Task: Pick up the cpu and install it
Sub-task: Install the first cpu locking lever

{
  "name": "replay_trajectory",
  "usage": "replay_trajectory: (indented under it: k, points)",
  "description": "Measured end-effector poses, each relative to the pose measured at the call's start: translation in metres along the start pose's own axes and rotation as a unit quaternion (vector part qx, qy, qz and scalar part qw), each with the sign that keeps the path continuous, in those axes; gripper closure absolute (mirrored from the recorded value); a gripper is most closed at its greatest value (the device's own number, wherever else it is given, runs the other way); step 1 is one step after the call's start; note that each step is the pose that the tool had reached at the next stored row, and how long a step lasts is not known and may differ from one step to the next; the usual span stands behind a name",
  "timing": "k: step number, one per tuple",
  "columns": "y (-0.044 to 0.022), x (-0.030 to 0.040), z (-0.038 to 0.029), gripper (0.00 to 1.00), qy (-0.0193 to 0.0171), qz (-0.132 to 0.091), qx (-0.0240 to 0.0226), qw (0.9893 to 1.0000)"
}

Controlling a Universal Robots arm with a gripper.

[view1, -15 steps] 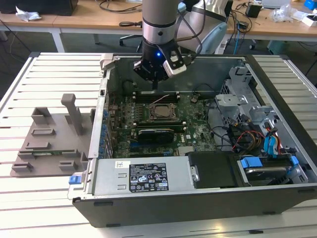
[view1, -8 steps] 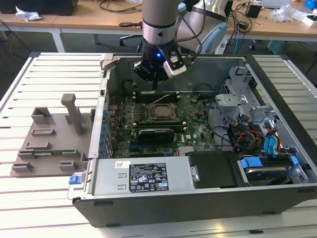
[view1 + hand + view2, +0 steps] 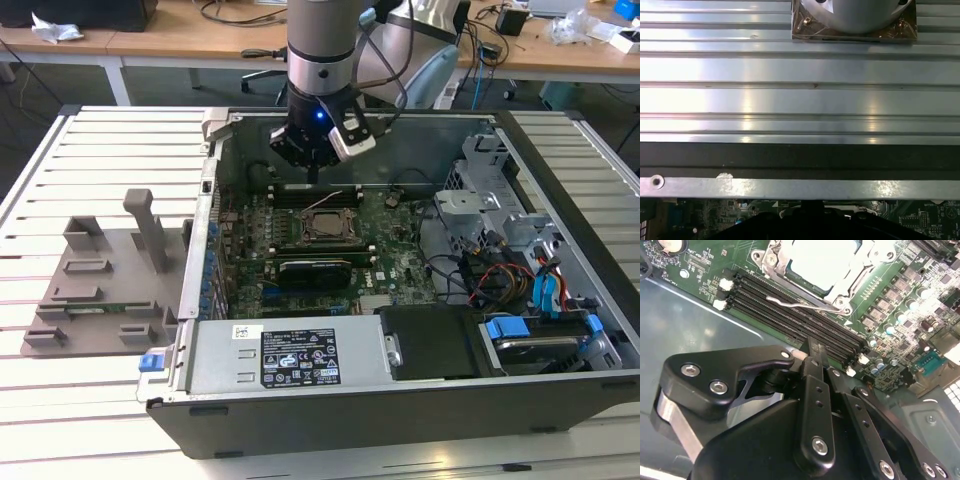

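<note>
I'm holding the arm vertical inside the computer case [image 3: 560, 200], its gripper [image 3: 815, 352] pinched closed on nothing above the memory slots [image 3: 795, 315], the cpu [image 3: 827, 260] sitting socketed just beyond its fingertips.

Slatted table [image 3: 90, 150] bears computer case [image 3: 400, 390], grey tray [image 3: 100, 290]

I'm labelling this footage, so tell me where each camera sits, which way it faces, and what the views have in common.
Exterior view: off the arm, above, looking down into the open computer case; shows the arm and hand.
Second wrist view: on the wrist, looking along the hand at the memory slots and the cpu.
First wrist view: on the wrist, facing the ribbed table over the case wall.
Shared: the green motherboard.
</note>
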State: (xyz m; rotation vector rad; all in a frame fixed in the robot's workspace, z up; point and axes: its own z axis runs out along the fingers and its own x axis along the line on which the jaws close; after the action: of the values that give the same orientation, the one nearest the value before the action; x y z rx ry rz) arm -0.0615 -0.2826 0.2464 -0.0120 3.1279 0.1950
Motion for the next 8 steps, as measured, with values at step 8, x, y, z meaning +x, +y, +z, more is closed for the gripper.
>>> replay_trajectory:
  k: [8]
  points:
    - [-0.0058,0.0019,0.0083,0.89,0.0001,0.0,0.0,1.0]
